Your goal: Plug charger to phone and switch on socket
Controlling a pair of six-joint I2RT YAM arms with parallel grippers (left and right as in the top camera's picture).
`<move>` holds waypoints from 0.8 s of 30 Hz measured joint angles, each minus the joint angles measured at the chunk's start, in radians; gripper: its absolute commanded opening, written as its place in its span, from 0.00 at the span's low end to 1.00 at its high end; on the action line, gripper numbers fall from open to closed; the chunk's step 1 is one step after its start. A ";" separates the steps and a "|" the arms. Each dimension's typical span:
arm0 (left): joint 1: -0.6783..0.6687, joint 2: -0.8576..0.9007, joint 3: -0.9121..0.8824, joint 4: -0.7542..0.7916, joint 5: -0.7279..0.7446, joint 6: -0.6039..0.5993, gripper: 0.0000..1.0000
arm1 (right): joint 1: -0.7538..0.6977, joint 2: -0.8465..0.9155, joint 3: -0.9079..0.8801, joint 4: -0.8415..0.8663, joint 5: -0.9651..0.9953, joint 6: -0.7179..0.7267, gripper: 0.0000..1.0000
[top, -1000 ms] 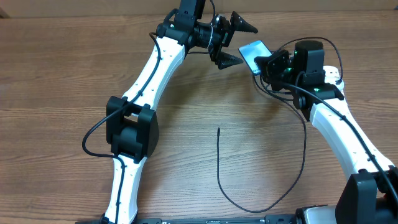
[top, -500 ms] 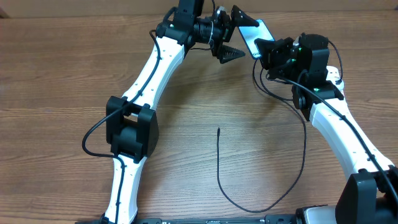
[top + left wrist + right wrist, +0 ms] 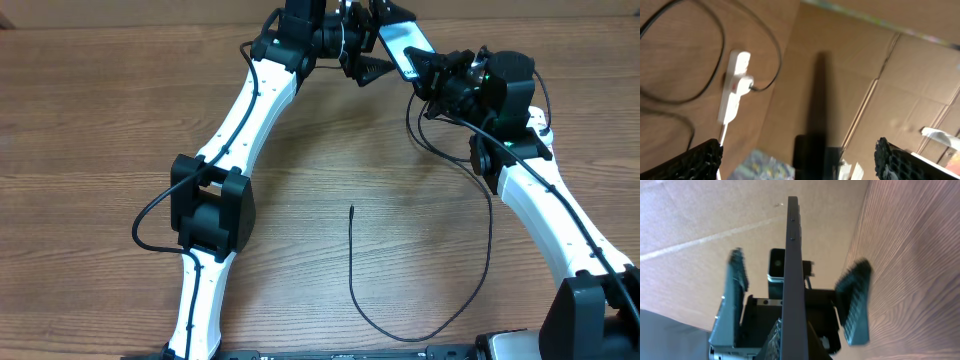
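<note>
Right gripper [image 3: 428,72] pinched the slim, blue-screened, black-edged phone [image 3: 402,45], its long axis poking up-left, edge-on between the left gripper's [image 3: 388,40] wide-spread jaws. Handover looked imminent!

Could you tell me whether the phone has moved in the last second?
Yes. The phone, in the right gripper, has moved toward the overhead view's top edge, farther from the unmoved free end of the charger.

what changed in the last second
The right gripper, shut on the phone, carried it toward the far side of the table, in between the fingers of the left gripper. The left gripper stayed open, and the charger cable did not move.
</note>
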 measured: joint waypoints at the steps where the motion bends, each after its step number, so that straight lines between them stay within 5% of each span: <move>1: 0.000 0.000 0.000 0.018 -0.011 -0.003 1.00 | 0.000 0.000 0.000 0.000 -0.003 0.014 0.04; 16: 0.000 0.000 0.000 0.094 -0.070 -0.013 1.00 | 0.000 0.000 0.000 0.032 -0.081 0.129 0.04; 20: 0.000 0.000 0.000 0.094 -0.073 -0.021 0.73 | 0.000 0.000 0.000 0.036 -0.096 0.125 0.04; 24: 0.000 0.000 0.000 0.093 -0.076 -0.032 0.72 | 0.000 0.000 0.000 0.046 -0.098 0.101 0.04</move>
